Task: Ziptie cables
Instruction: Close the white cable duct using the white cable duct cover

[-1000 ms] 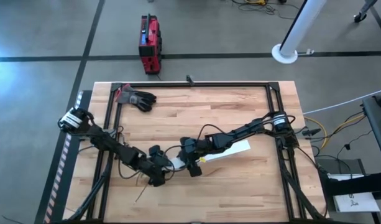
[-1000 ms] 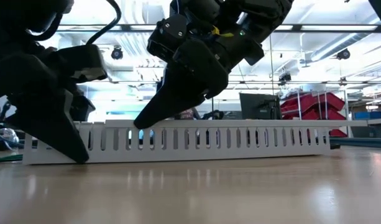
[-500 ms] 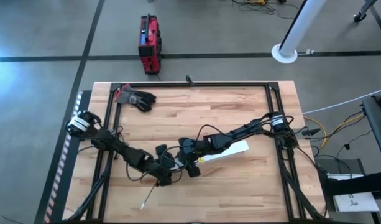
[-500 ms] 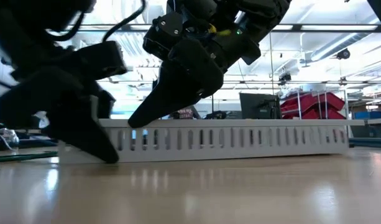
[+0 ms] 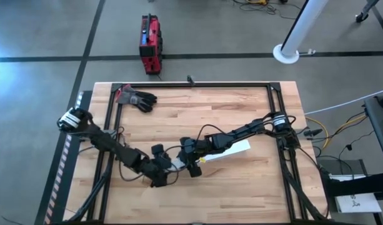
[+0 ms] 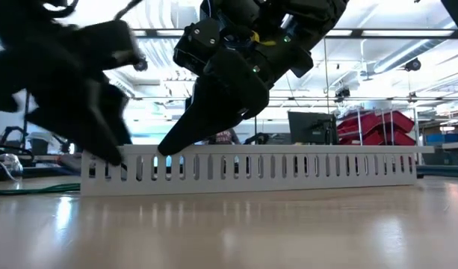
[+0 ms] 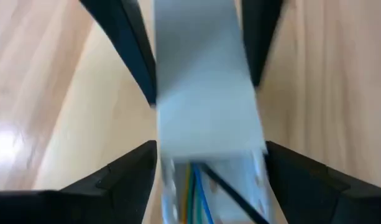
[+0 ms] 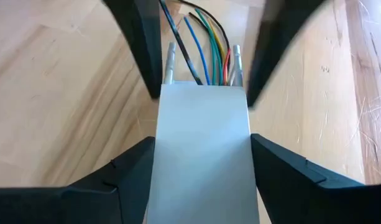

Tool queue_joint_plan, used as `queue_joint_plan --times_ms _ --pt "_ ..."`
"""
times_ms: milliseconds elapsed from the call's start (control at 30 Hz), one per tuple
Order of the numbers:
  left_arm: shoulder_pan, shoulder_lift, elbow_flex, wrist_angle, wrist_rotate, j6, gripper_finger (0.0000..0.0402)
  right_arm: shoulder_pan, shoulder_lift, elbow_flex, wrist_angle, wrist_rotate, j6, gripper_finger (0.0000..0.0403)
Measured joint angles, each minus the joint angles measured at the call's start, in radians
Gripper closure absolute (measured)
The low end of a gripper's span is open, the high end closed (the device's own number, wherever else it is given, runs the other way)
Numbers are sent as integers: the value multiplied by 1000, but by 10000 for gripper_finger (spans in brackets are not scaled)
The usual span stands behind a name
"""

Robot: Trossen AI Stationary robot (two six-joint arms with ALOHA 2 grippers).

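A wooden table (image 5: 241, 181) is set on a grey floor, with a black glove (image 5: 140, 99) near its far edge and a red box (image 5: 150, 44) on the floor beyond. A white slotted channel (image 6: 288, 169) is straddled by both grippers with fingers spread: the left gripper (image 7: 206, 106) and the right gripper (image 8: 202, 93). Coloured cables (image 8: 206, 56) are seen coming out of its end, between the fingers.

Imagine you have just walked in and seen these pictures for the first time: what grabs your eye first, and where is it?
First, the two dark arms meeting near the table's middle: the left gripper and the right gripper both straddle the long white slotted channel. Next, the coloured cables spilling from the channel's end onto the wood. A dark glove lies in the far left corner of the wooden table.
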Motion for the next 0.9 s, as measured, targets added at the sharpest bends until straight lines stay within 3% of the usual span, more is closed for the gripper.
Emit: queue_joint_plan --times_ms 167,433,900 --pt "-45 8 -37 -12 -4 -71 140 0 -1 0 -5 1 1 180" --pt "-50 148 -118 228 -50 -95 170 0 -4 -3 -24 0 3 176" --pt "-52 180 -104 224 -108 -110 182 -2 -1 -9 41 -81 -5 179"
